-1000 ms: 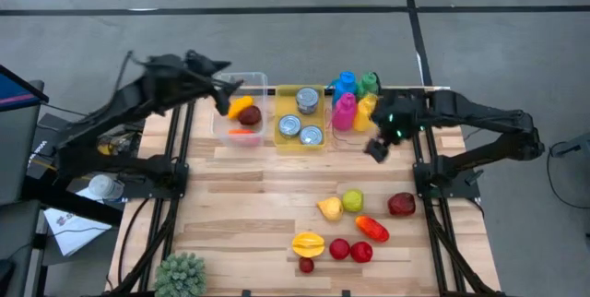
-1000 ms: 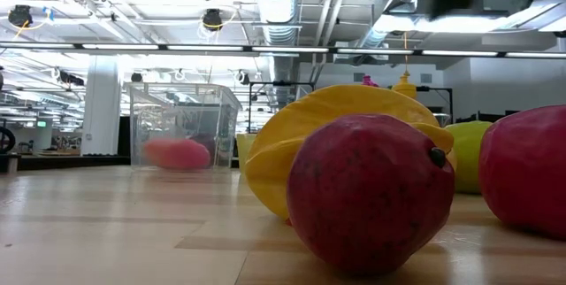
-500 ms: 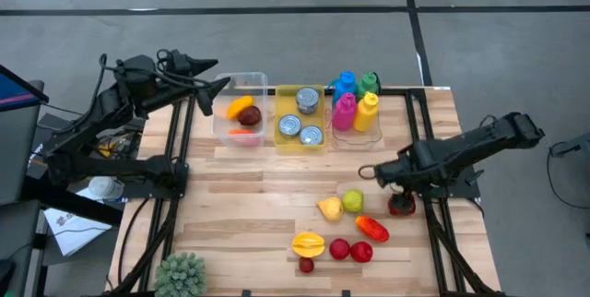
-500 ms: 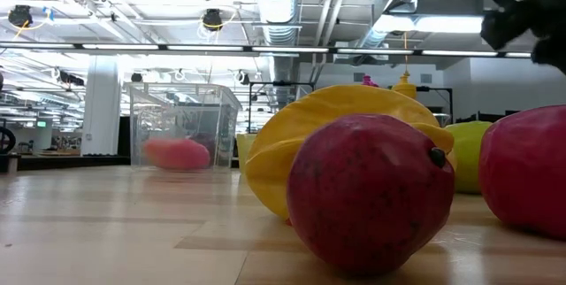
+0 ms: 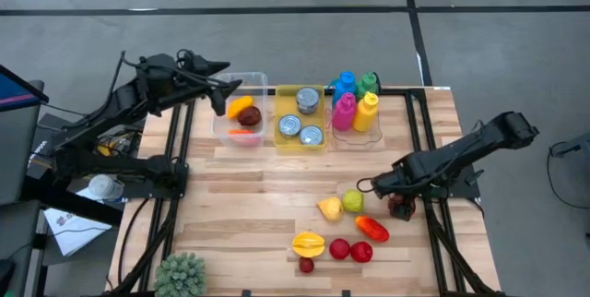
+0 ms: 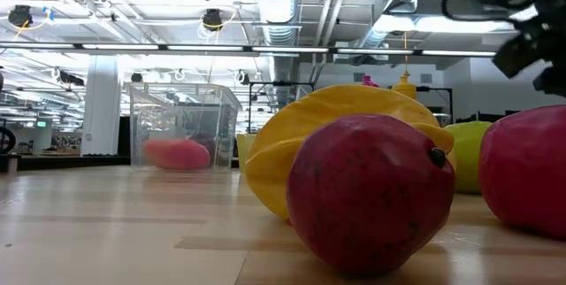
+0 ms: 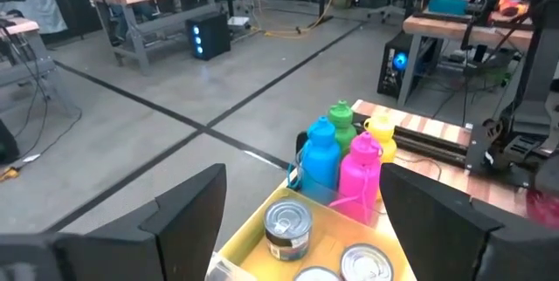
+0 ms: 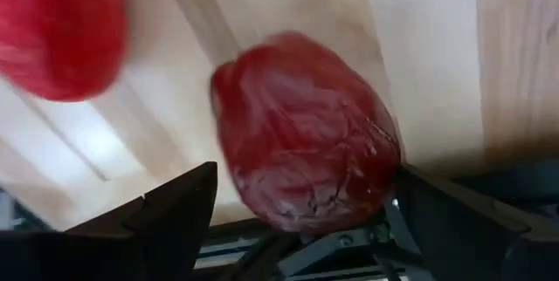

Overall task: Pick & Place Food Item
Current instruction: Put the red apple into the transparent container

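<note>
Over the right side of the wooden worktop [image 5: 240,207], the right end effector [image 5: 398,207] hangs low with its two dark fingers [image 8: 175,215] spread wide on either side of a dark red fruit [image 8: 301,133], which lies on the planks near the worktop's right edge; whether the fingers touch the fruit cannot be told, and they have not clamped onto it. Close to that fruit lie a long red pepper [image 5: 371,229], a green apple [image 5: 352,201] and a yellow piece [image 5: 329,208], with a yellow star fruit [image 5: 308,243] and three small red fruits [image 5: 350,251] nearer the front edge. From the level camera, a round red fruit [image 6: 367,192] fills the foreground with the star fruit just behind it.

Across the worktop, the left end effector [image 5: 224,94] hovers with fingers released, holding nothing, at the back-left corner beside a clear plastic bin [image 5: 238,112] that contains an orange item [image 5: 241,106] and a dark red one [image 5: 250,117]. Next to the bin sits a yellow tray [image 7: 262,215] with three tins [image 5: 301,117], then a group of blue, green, pink and yellow bottles [image 7: 342,148]. A spiky green plant [image 5: 181,275] stands at the front-left corner.
</note>
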You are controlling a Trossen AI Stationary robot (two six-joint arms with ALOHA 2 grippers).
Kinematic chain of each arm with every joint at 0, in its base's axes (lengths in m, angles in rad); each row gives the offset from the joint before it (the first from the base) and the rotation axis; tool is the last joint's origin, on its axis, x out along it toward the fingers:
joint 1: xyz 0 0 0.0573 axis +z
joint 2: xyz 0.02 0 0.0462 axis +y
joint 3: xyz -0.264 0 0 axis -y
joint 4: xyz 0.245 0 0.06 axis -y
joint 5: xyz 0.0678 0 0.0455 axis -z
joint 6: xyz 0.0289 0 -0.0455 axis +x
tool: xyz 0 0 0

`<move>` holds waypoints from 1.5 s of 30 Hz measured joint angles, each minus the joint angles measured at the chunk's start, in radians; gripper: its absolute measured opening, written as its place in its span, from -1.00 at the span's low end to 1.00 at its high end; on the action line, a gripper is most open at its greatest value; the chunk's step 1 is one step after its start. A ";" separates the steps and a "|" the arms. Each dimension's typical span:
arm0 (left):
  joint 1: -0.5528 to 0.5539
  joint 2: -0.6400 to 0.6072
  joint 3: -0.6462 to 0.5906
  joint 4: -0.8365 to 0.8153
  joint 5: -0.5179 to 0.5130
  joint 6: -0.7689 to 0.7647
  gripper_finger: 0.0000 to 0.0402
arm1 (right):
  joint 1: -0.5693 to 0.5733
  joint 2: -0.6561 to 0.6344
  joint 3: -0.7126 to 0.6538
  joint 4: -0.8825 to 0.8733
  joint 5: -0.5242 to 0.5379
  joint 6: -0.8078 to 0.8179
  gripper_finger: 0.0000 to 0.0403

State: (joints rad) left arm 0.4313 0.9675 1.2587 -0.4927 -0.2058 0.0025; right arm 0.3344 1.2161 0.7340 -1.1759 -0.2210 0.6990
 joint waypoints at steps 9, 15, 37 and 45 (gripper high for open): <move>0.000 0.006 0.000 -0.001 -0.003 0.000 0.44 | -0.002 0.113 -0.053 0.044 -0.045 -0.038 0.76; 0.000 0.006 0.000 -0.001 -0.003 0.000 0.44 | -0.002 0.128 -0.054 0.058 -0.048 -0.046 0.62; 0.000 0.010 0.000 0.000 0.048 -0.031 0.44 | -0.089 -0.135 -0.016 0.279 0.049 0.061 0.20; 0.000 0.018 0.000 0.003 0.049 -0.038 0.44 | -0.224 -0.235 -0.015 0.470 0.066 0.014 0.21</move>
State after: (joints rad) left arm 0.4313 0.9860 1.2590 -0.4898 -0.1567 -0.0352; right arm 0.1109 0.9806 0.7189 -0.7054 -0.1550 0.7126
